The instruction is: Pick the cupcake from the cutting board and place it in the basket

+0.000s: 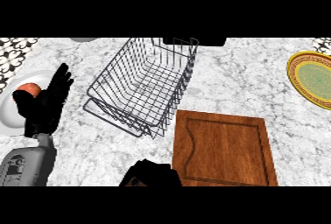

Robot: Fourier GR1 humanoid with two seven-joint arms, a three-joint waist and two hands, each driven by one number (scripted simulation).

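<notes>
The wooden cutting board [226,151] lies at the lower right, and no cupcake shows on its top. At the view's lower edge, just left of the board, my right hand [154,174] is curled. A small brown bit of the cupcake [131,182] peeks out at the hand's lower left; the rest is hidden. The wire basket [145,83] sits tilted in the middle, above that hand. My left hand [44,103] rests open at the left, fingers up.
A white plate [8,120] with an orange-red fruit [27,89] lies behind my left hand. A yellow and green plate [313,78] sits at the right edge. A black object [210,41] stands behind the basket.
</notes>
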